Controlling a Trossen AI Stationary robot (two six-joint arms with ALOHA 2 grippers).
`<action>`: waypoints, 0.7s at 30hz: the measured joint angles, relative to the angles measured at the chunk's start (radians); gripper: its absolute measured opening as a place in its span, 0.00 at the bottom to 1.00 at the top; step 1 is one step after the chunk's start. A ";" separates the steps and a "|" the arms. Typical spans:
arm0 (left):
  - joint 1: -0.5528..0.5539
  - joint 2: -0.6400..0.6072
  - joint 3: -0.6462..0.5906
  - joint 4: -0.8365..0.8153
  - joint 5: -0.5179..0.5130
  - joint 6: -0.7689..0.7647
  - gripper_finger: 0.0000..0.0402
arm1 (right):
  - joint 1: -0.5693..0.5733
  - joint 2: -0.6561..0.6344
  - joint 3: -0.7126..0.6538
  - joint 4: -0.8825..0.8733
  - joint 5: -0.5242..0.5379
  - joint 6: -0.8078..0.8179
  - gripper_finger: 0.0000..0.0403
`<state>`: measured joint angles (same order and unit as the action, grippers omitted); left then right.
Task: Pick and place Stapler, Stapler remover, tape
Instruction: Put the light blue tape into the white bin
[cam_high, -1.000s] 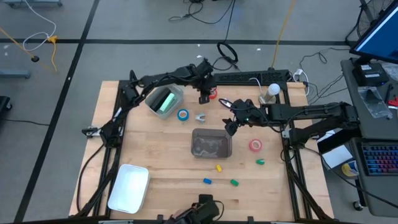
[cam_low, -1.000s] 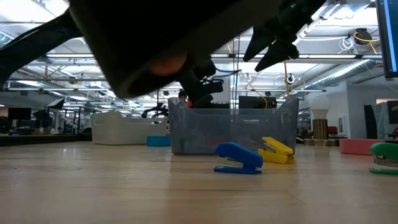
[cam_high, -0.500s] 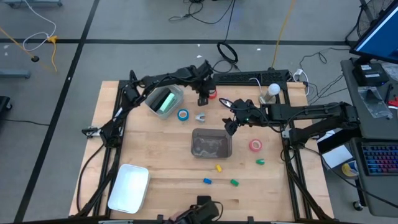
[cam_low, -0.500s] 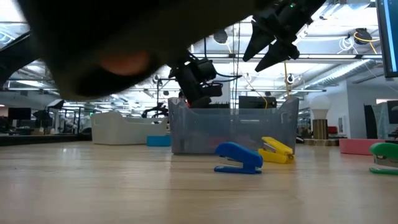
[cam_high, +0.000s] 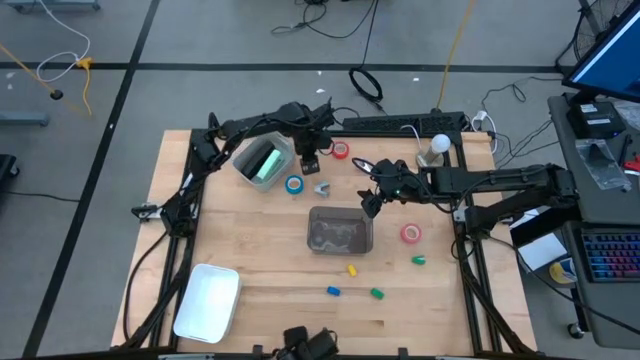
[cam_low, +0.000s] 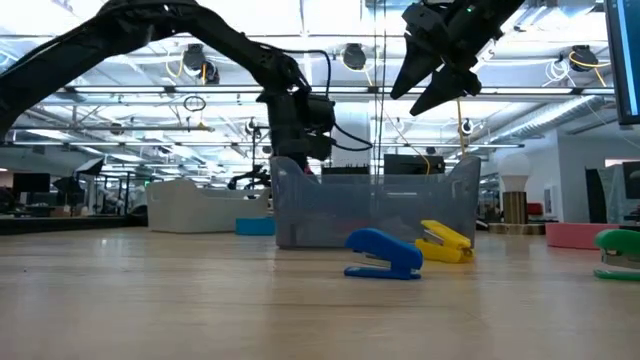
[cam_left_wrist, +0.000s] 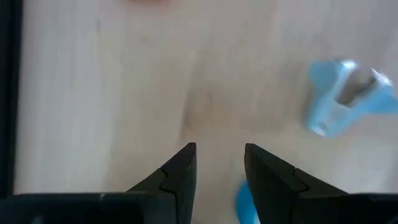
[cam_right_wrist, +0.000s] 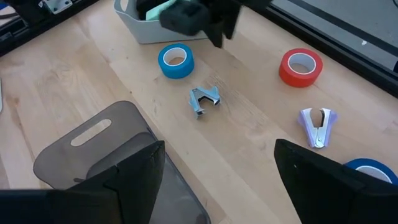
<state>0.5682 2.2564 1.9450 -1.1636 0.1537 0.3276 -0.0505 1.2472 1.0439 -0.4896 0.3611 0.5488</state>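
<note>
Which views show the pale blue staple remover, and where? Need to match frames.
High view: pale blue staple remover lies on the wood just behind the clear bin.
Low view: not visible.
Left wrist view: on bare wood, ahead of the fingers and off to one side.
Right wrist view: on the wood just beyond the bin.
Shared landmark: the clear bin, also in the low view.

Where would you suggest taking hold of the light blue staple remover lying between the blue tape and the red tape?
Probably across the narrow joined end of the staple remover, coming straight down: it lies flat on the table with its jaws splayed and bare wood all around.
</note>
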 joint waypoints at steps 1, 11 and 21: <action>-0.006 -0.003 0.000 -0.019 -0.003 -0.007 0.33 | 0.000 0.000 0.000 0.000 0.000 -0.005 0.73; -0.046 -0.015 -0.056 -0.155 -0.033 0.198 0.33 | 0.000 0.000 0.000 0.000 -0.018 -0.022 0.73; -0.076 -0.017 -0.072 -0.129 -0.081 0.363 0.33 | 0.000 0.000 0.000 0.000 -0.026 -0.067 0.73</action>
<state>0.4927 2.2394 1.8726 -1.2923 0.0731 0.6902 -0.0505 1.2472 1.0439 -0.4900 0.3351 0.4820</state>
